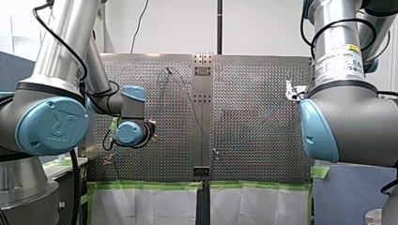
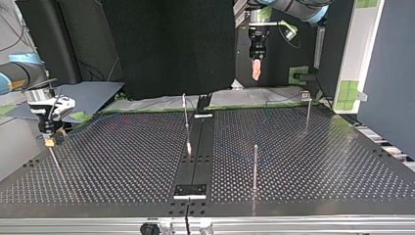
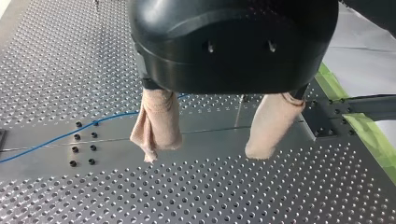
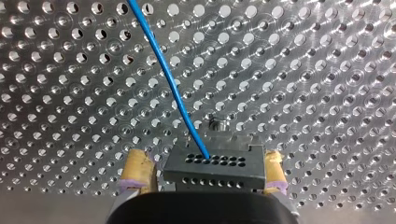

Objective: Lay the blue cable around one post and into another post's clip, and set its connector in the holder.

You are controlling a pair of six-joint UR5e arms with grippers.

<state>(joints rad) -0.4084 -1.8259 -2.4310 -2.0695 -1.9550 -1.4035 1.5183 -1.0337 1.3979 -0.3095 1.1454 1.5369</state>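
Connector (image 4: pixel 212 165) clamped in right gripper (image 4: pixel 206 161)

Yellow pads (image 4: pixel 137 165) narrow, tight on both its sides, low over table (image 4: pixel 327 70). Cable (image 4: pixel 173 88), blue, out of its top face, off across perforations. Left gripper (image 3: pixel 203 154) wide, beige pads (image 3: pixel 156 121) bare, high above table. Posts (image 2: pixel 255 166) upright mid-table; black curtain (image 2: pixel 166 44) behind; green tape (image 1: pixel 150 185) along edge.

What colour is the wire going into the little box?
Blue. The cable shows best in the right wrist view, entering the grey connector.
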